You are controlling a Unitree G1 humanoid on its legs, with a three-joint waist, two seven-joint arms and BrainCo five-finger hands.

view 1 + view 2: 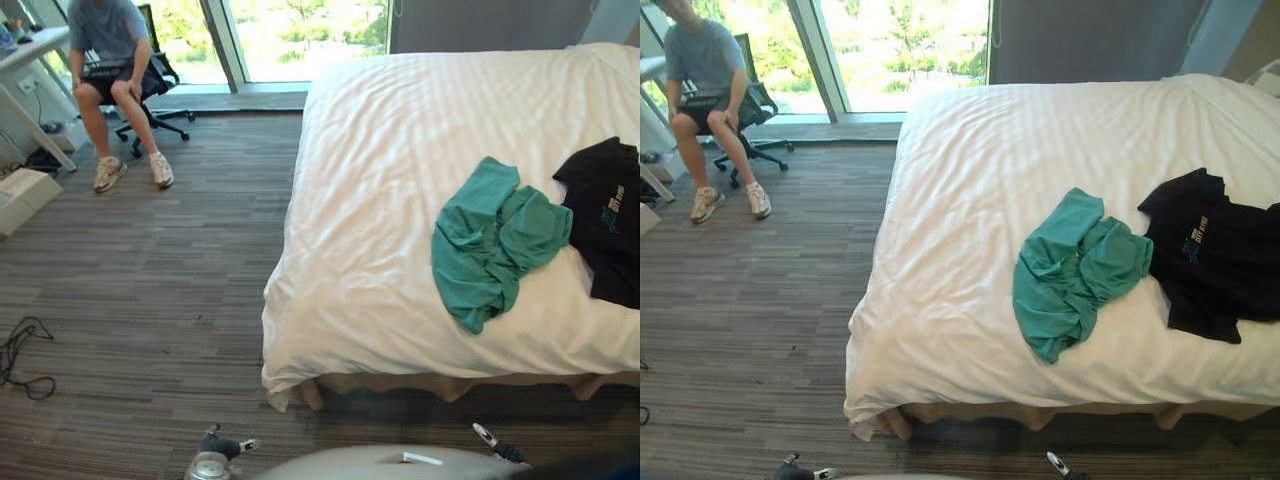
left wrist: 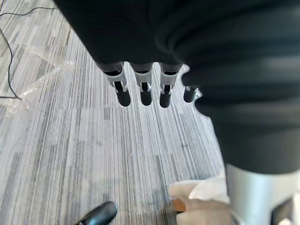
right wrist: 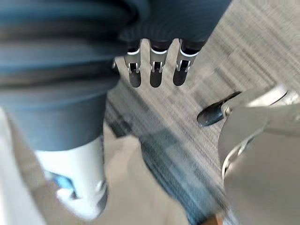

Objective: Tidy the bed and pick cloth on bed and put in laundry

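Fingers (image 2: 146, 91) of the left hand (image 2: 165, 89) and right hand (image 3: 155, 75) hang straight, empty. On the bed (image 1: 400, 150), green cloth (image 1: 490, 240) lies just beside black cloth (image 1: 610, 220).

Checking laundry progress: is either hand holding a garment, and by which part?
Nothing. The left hand and right hand hang open over the floor; the green shirt and black shirt lie on the bed.
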